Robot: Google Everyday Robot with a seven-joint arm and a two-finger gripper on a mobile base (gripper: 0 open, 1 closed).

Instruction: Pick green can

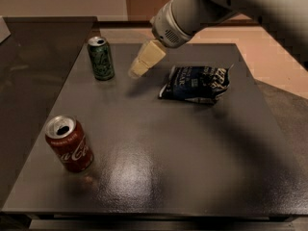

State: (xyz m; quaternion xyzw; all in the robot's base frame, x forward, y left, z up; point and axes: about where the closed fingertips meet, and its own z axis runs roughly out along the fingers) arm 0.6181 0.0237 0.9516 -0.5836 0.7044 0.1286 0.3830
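Note:
The green can (100, 57) stands upright near the far left corner of the dark table (159, 143). It is dark green with pale mottled markings and a silver top. My gripper (140, 66) hangs from the arm that comes in from the upper right. Its cream-coloured fingers (147, 58) hover above the table just to the right of the green can, apart from it and holding nothing.
A red Coca-Cola can (69, 144) stands upright near the front left of the table. A dark blue snack bag (195, 83) lies flat right of the gripper. A second dark surface (29, 57) adjoins on the left.

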